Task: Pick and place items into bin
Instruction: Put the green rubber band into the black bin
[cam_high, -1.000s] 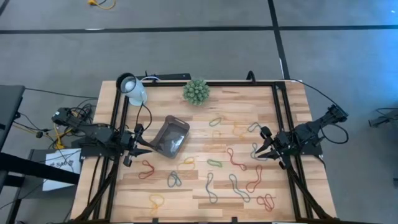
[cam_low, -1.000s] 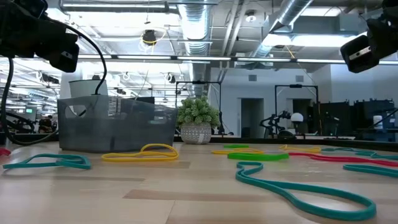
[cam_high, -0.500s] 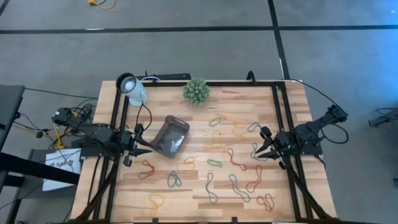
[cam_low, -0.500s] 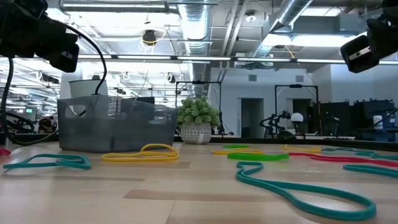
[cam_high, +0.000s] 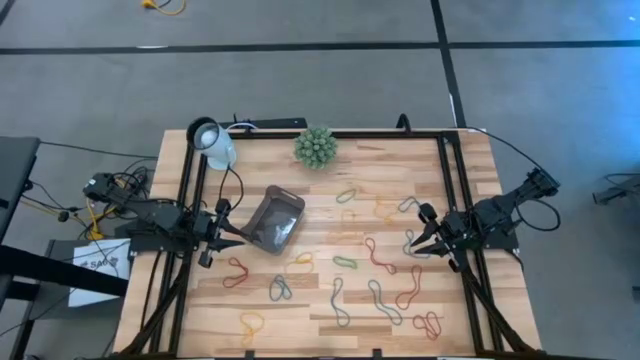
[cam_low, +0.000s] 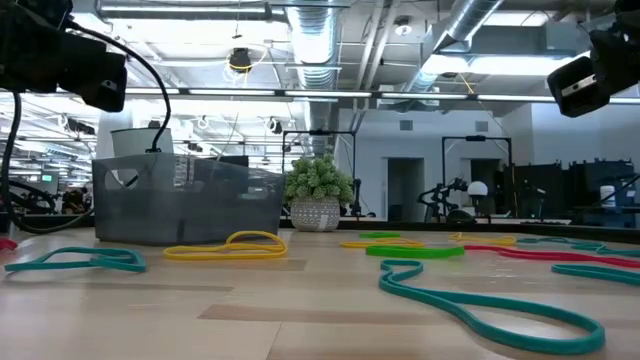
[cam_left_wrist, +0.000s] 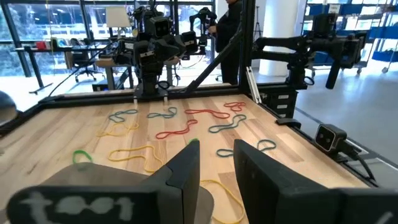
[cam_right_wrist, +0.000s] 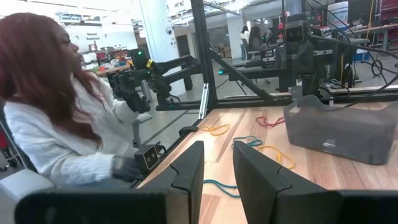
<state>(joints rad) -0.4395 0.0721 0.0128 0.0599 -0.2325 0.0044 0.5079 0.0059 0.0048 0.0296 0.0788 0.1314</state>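
Both arms wait at the table's sides, left gripper (cam_high: 232, 238) and right gripper (cam_high: 415, 242) slightly parted and empty, loops (cam_high: 377, 253) scattered at four o'clock from the bin (cam_high: 274, 221).

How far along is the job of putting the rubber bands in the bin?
Nothing looks done: the bin shows no bands inside from above. Nothing is in hand either; the left pincer beside the bin and the right pincer at the table's right edge are both open and empty. All the rubber bands lie scattered on the table.
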